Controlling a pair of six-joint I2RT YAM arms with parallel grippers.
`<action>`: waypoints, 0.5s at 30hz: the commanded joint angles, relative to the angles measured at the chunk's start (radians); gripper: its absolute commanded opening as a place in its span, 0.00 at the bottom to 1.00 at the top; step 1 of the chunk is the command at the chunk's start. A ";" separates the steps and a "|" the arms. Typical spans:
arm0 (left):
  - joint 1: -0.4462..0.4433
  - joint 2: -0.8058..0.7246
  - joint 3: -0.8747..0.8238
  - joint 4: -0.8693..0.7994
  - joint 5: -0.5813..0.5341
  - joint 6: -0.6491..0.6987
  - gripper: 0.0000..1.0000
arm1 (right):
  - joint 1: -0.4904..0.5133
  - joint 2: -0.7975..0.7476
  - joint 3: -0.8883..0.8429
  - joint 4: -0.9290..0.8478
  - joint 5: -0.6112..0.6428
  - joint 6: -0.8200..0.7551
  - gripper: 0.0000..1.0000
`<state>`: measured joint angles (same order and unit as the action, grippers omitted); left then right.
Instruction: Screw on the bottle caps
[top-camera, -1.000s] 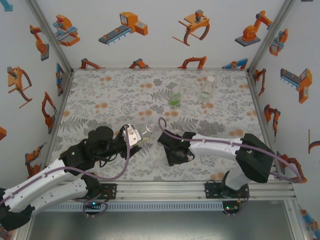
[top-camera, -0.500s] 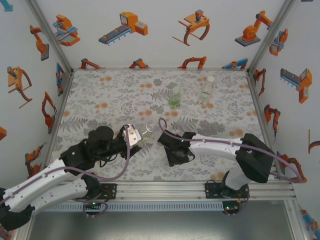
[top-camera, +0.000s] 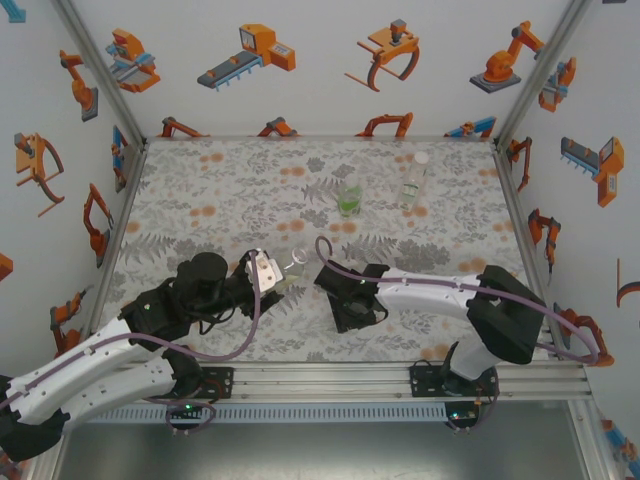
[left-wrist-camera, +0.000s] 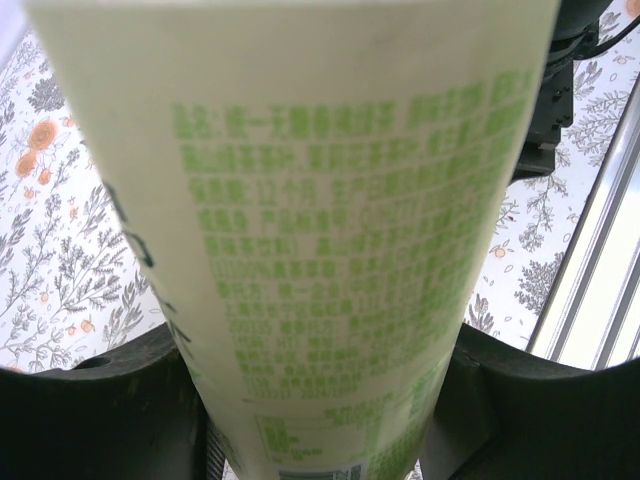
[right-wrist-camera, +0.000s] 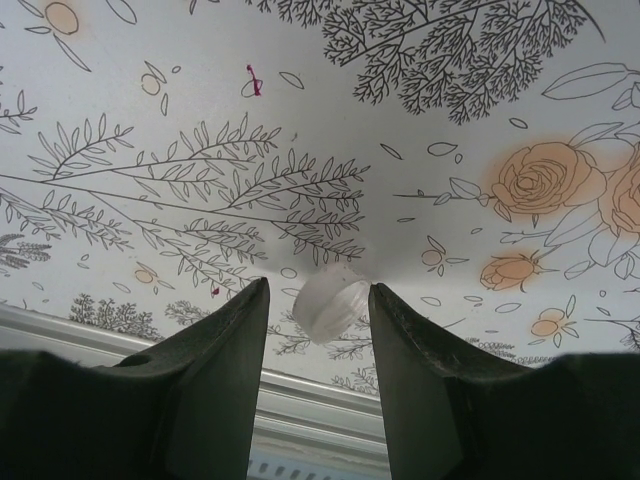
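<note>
**Left gripper closed on the yellowish bottle; one white cap between the fingers of the right gripper**

Seen from its wrist, the left gripper has both dark fingers pressed against the sides of the yellowish bottle, and the bottle runs across them. Many rows of small green characters are printed on its wall. They are too blurred to read, and no brand name can be made out. In the top view the left gripper holds this bottle tilted well above the floral mat, with the neck pointing away from it and toward the right gripper, which is just beside it.

The right gripper has its jaws a small way apart, with the white cap between the fingertips. The cap lies against one finger. At the other finger a thin strip of mat shows, so I cannot tell if the cap is really gripped.

Beyond both grippers and well apart from them, two more bottles stand upright: the green bottle and the colourless bottle. They are near each other but not touching. A second white cap sits on top of the colourless bottle. The top of the green bottle is too small to judge.

In count: three bottles, and two caps that I can see surely.
</note>
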<state>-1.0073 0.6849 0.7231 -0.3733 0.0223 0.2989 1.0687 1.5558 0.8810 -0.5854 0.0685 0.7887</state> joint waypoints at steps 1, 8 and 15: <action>0.001 -0.001 -0.009 0.033 0.004 -0.015 0.00 | 0.006 0.023 -0.006 0.014 0.004 -0.007 0.45; 0.001 -0.001 -0.009 0.033 0.002 -0.015 0.00 | 0.006 0.032 -0.028 0.045 0.001 0.000 0.41; 0.001 -0.001 -0.010 0.034 0.000 -0.013 0.00 | 0.004 0.010 -0.032 0.050 0.011 0.000 0.28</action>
<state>-1.0073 0.6849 0.7231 -0.3733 0.0223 0.2989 1.0687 1.5761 0.8677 -0.5404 0.0685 0.7883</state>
